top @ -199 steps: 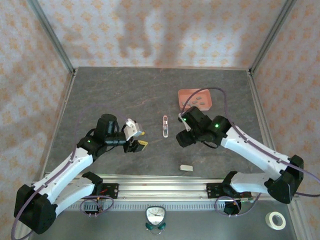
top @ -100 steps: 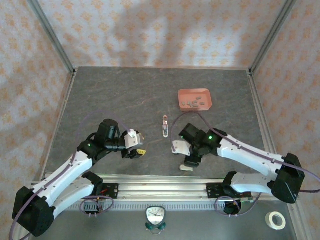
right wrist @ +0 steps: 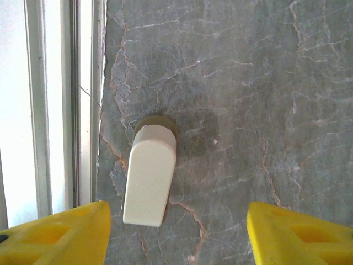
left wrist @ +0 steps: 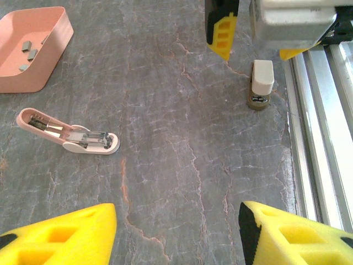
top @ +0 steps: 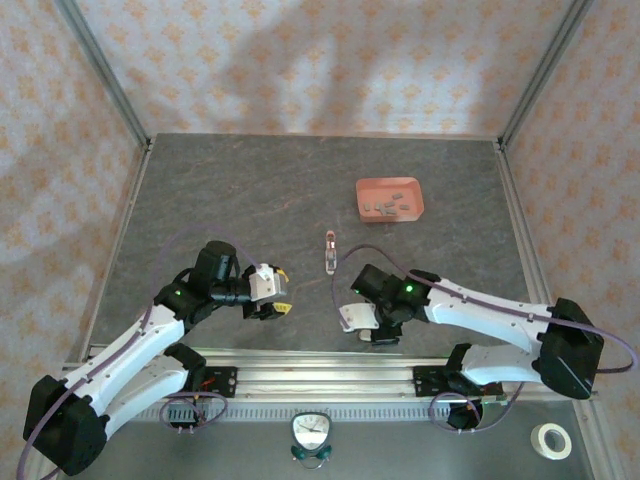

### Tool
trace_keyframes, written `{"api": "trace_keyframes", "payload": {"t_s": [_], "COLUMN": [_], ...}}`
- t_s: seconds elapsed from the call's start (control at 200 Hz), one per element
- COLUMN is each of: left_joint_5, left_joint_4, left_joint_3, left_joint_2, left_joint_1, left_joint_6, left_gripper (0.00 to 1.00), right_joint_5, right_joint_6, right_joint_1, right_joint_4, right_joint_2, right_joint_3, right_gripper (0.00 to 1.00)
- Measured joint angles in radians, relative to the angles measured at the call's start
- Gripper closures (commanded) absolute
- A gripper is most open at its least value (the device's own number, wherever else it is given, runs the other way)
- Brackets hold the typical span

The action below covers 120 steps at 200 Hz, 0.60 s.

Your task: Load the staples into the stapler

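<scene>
Lying in the tray (top: pixel 391 183), staples (top: pixel 388 207) sit well apart from right claw (right wrist: pixel 177 234).

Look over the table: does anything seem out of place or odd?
A small cream piece lies alone beside the rail at the near edge, well apart from the stapler, which lies opened mid-table. It may be a part come off it, though that cannot be told. Staples lie inside the pink tray.
</scene>
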Motion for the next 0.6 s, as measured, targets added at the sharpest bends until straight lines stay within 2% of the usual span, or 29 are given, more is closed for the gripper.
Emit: {"api": "trace_keyframes", "payload": {"t_s": [0.29, 0.601], "left_joint_5": [0.004, 0.011], "left_joint_4": [0.001, 0.001], "left_joint_3": [-0.001, -0.001], "left_joint_2": [0.008, 0.015], "left_joint_1": [-0.002, -0.002], "left_joint_6": [0.0, -0.001], "left_gripper": [0.39, 0.39], "right_joint_5": [-0.015, -0.042], "right_joint_6": [0.012, 0.042], "right_joint_1": [0.022, 0.026], "right_joint_4": [0.058, 0.089], "right_joint_2": [0.066, 0.112], "right_joint_3": [-0.002, -0.004], "right_gripper": [0.37, 0.45]}}
